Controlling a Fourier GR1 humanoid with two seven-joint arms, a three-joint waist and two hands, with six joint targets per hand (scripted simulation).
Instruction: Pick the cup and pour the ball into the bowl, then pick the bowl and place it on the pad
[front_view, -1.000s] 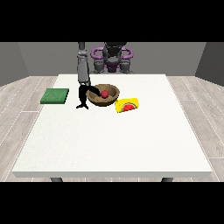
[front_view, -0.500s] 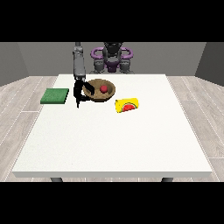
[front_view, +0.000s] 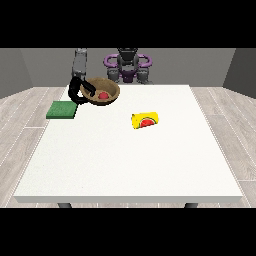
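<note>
A brown wooden bowl (front_view: 100, 90) hangs tilted above the table's far left, with a red ball (front_view: 103, 95) inside it. The black hand at the view's left (front_view: 76, 93) is curled round the bowl's left rim. The green pad (front_view: 62, 109) lies flat on the table just below and left of the bowl. A yellow cup (front_view: 145, 120) with a red mark lies on its side near the table's middle. The hand at the view's right (front_view: 143, 75) stays close to the robot's body behind the table's far edge.
The white table (front_view: 130, 165) stretches wide towards the camera. The robot's torso (front_view: 127, 62) stands behind the far edge. The pad sits close to the table's left edge.
The bowl with the ball has risen off the table and moved left towards the pad, carried by the hand at the view's left. The cup and pad have not moved.
</note>
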